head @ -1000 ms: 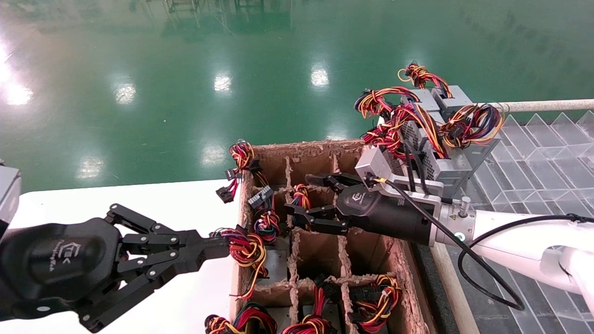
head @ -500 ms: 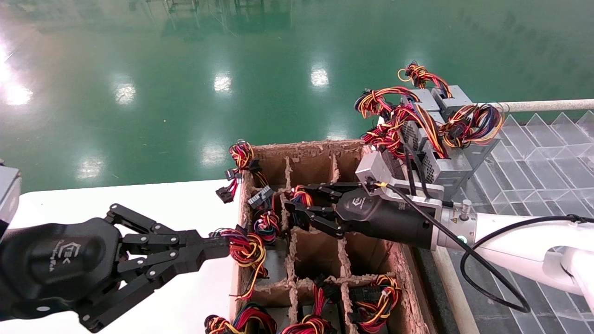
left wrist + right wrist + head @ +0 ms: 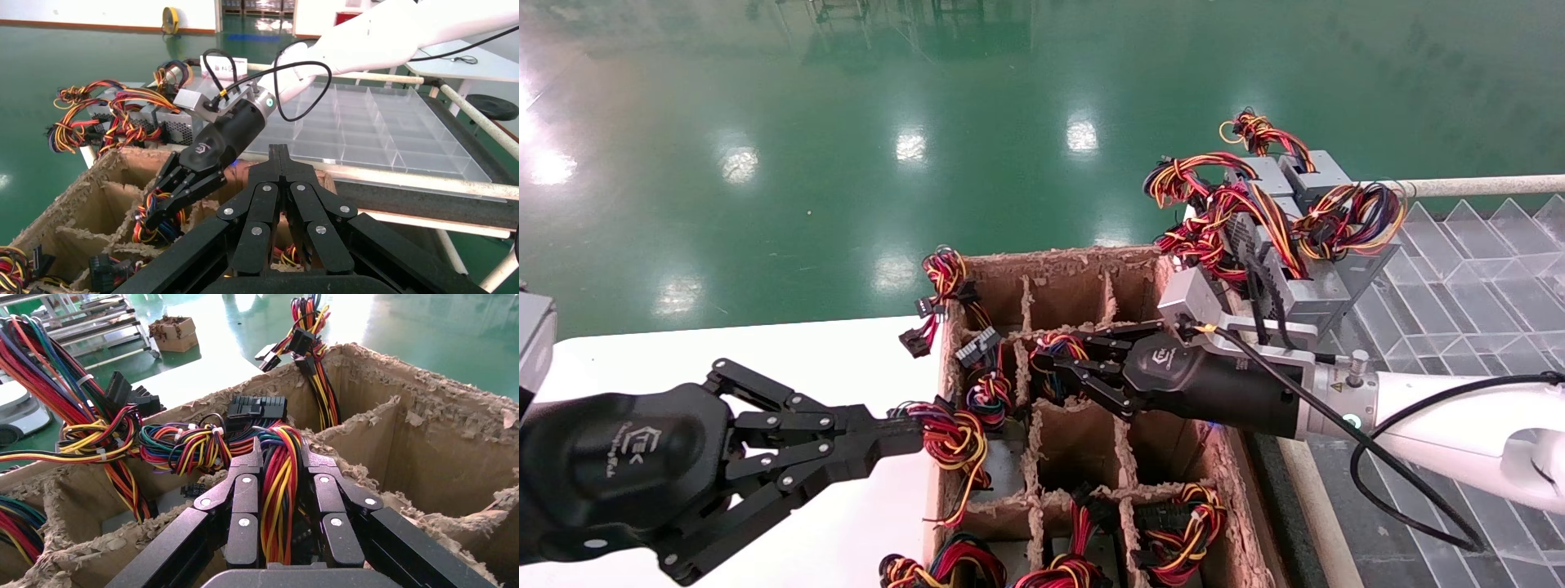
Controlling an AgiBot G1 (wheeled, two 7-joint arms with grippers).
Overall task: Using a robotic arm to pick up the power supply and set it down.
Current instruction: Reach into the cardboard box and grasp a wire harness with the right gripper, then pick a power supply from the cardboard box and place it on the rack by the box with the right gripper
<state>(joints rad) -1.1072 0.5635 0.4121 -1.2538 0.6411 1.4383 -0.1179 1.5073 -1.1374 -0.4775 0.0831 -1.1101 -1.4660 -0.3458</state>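
From the head view you see the glossy black two-finger right gripper (image 3: pixel 1065 365) reaching into the torn brown cardboard divider box (image 3: pixel 1083 269), its fingers clamped around the red, yellow, black and blue-purple wire bundle (image 3: pixel 1054 347) of the power supply, whose metal body sits hidden in the cell just below the fingertips, while the left gripper (image 3: pixel 903 435) waits beside the box's near-left cell. In the left wrist view your left gripper (image 3: pixel 280 153) has its jaws together on nothing. The right wrist view shows the right gripper (image 3: pixel 280 454) pinching the wire bundle (image 3: pixel 278 478) between both fingers.
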